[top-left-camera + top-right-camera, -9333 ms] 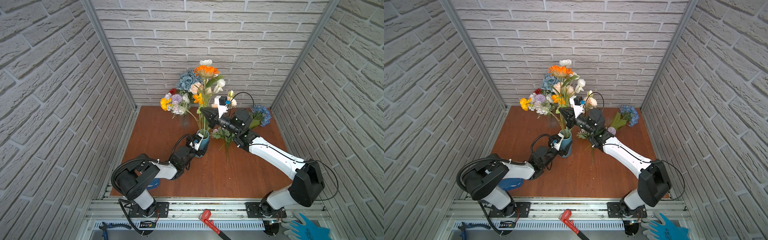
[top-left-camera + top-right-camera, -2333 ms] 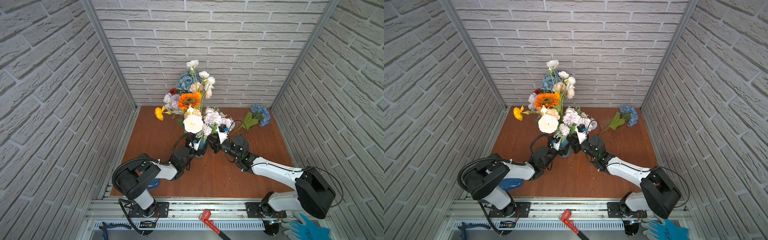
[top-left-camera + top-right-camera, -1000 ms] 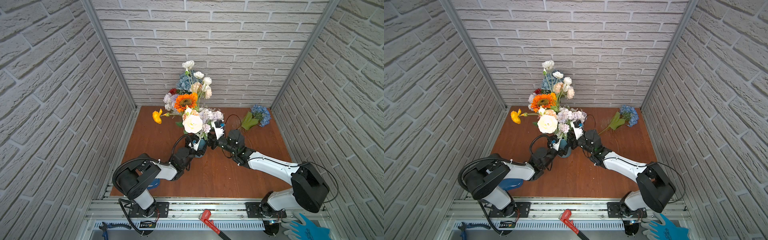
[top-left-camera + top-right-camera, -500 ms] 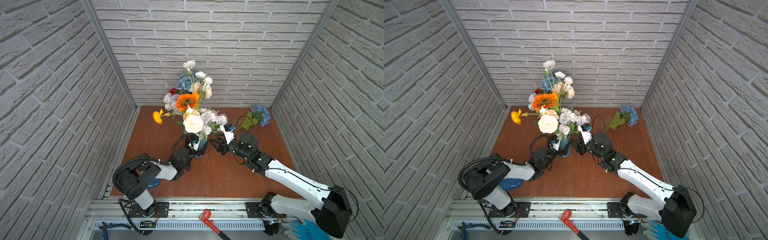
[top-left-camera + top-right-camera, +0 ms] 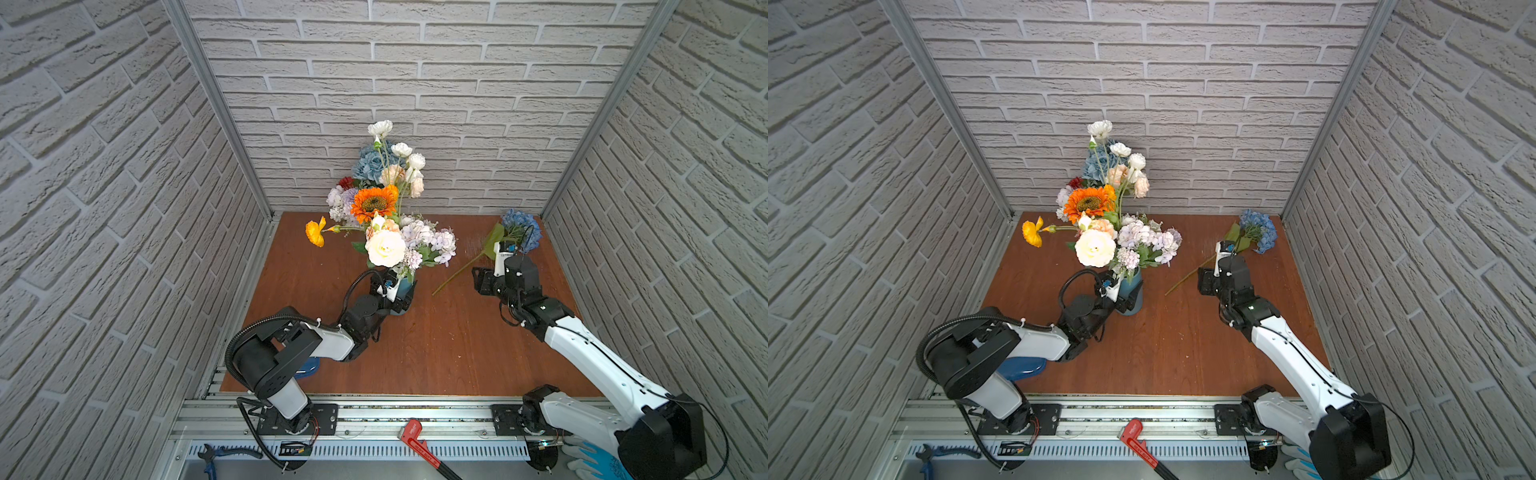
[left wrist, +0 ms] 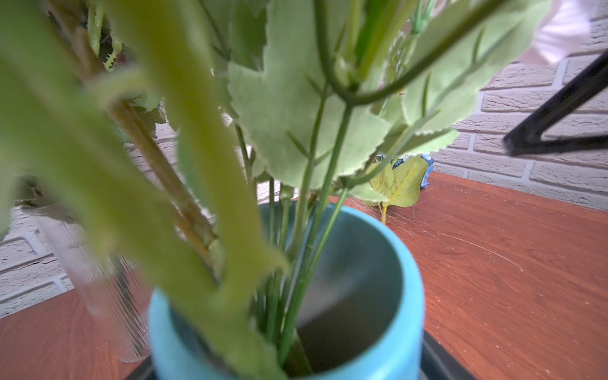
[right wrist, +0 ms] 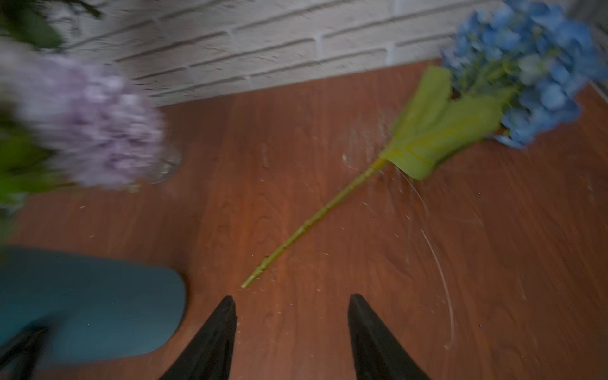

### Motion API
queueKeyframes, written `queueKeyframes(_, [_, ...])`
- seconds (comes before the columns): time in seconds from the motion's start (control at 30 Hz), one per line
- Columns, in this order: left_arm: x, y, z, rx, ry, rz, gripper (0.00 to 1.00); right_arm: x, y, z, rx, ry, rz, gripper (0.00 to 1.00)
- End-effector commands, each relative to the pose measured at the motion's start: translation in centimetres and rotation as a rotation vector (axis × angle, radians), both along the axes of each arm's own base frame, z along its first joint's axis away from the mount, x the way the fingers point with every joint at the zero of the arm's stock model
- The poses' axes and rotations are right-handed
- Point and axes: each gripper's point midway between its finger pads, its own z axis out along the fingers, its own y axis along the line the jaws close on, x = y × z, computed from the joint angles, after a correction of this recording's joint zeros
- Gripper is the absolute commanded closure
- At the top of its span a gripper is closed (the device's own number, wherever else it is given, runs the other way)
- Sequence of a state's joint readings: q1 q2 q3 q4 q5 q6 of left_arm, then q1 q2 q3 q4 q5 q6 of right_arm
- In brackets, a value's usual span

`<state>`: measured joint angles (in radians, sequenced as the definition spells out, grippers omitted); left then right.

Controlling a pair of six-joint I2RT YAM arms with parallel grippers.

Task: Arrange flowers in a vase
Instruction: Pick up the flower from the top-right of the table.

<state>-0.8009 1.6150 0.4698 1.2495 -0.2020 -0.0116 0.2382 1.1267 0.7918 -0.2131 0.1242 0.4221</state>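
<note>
Pulled back rightward from the blue vase (image 6: 408, 279), the right claw (image 7: 291, 301) now hovers open and empty near the stem end of the blue hydrangea (image 5: 519, 228), which lies on the surface (image 5: 436, 357) at far right. The left claw (image 5: 1126, 296) clasps the vase, and some of the other flowers (image 5: 384, 249) stand in it, centre.

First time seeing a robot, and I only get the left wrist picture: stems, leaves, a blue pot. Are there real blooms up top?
Observer: Yes. In both top views an orange flower and a cream rose show above the pot.
Visitor: What is that yellow-green leaf behind it?
Observer: It belongs to a blue flower lying flat on the table, outside the pot.
Visitor: Is the other arm holding anything?
Observer: No. The right gripper is open and empty, close to that flower's stem end.
</note>
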Motion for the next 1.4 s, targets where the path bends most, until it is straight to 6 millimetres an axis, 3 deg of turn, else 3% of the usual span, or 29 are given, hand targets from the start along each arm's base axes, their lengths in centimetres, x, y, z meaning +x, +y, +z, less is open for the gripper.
queueKeyframes(0.0, [-0.2,0.0,-0.6,0.027,-0.007,-0.006,1.0,1.7,-2.4,-0.4,0.068,0.076,-0.146,0.41])
queueKeyframes(0.17, [-0.2,-0.2,-0.7,0.029,-0.005,-0.01,1.0,5.6,-4.6,-2.4,0.125,0.195,-0.271,0.41])
queueKeyframes(0.33, [-0.2,-0.3,-0.8,0.031,-0.004,-0.014,1.0,9.9,-4.1,-4.6,0.18,0.262,-0.308,0.41])
queueKeyframes(0.47, [-0.2,-0.3,-0.9,0.032,0.0,-0.014,1.0,12.2,-3.7,-6.7,0.24,0.292,-0.364,0.43])
queueKeyframes(0.67, [-0.2,-0.4,-1.0,0.031,0.006,-0.018,1.0,13.5,-4.3,-9.2,0.316,0.305,-0.477,0.43])
queueKeyframes(0.87, [-0.2,-0.5,-1.2,0.029,0.007,-0.023,1.0,15.7,-4.3,-10.4,0.341,0.302,-0.499,0.45])
queueKeyframes(0.93, [-0.3,-0.5,-1.1,0.03,0.007,-0.022,1.0,16.0,-4.4,-12.3,0.333,0.334,-0.52,0.46])
queueKeyframes(1.17, [-0.3,-0.4,-1.1,0.042,0.003,-0.02,1.0,17.1,-5.1,-13.5,0.32,0.331,-0.555,0.5])
queueKeyframes(1.27, [-0.3,-0.5,-1.1,0.042,0.001,-0.02,1.0,17.4,-5.3,-13.7,0.314,0.324,-0.555,0.56])
queueKeyframes(1.37, [-0.3,-0.4,-1.1,0.043,0.002,-0.019,1.0,17.8,-5.5,-13.7,0.303,0.32,-0.55,0.72])
